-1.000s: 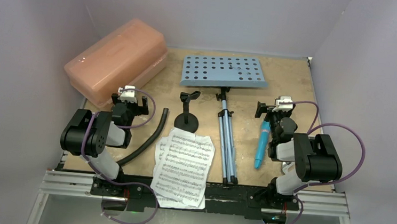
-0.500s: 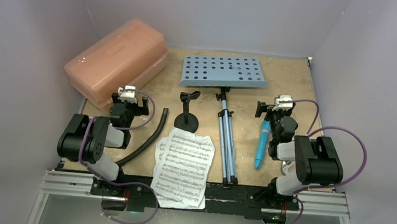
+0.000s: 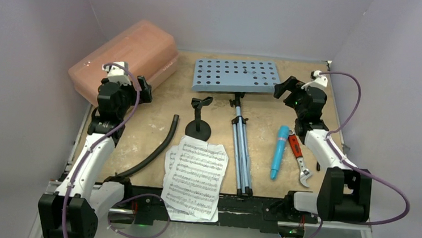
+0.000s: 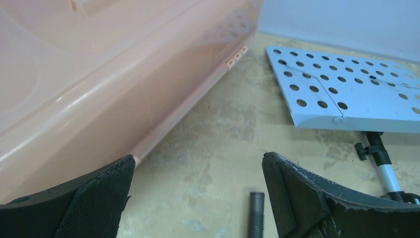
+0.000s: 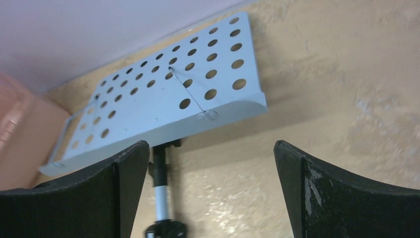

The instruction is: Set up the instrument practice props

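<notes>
Hovering at 10 o'clock, the left gripper [image 4: 198, 171] has its jaws spread wide with nothing between them, just beside the pink case [image 3: 125, 61]. At 2 o'clock the right gripper [image 5: 212, 148] gapes as wide, empty, near the right end of the blue music stand [image 3: 238, 77], which lies flat at 12 o'clock, its thin legs [image 3: 241, 155] running toward 6. Sheet music [image 3: 194, 177] sits at 6 o'clock, overhanging the near edge. The black mic stand [image 3: 197, 130] stands upright near the middle, the turquoise microphone [image 3: 279, 151] lies at 4 o'clock beside a red-handled tool [image 3: 294, 146], and a black hose [image 3: 161, 148] curves at 8 o'clock
</notes>
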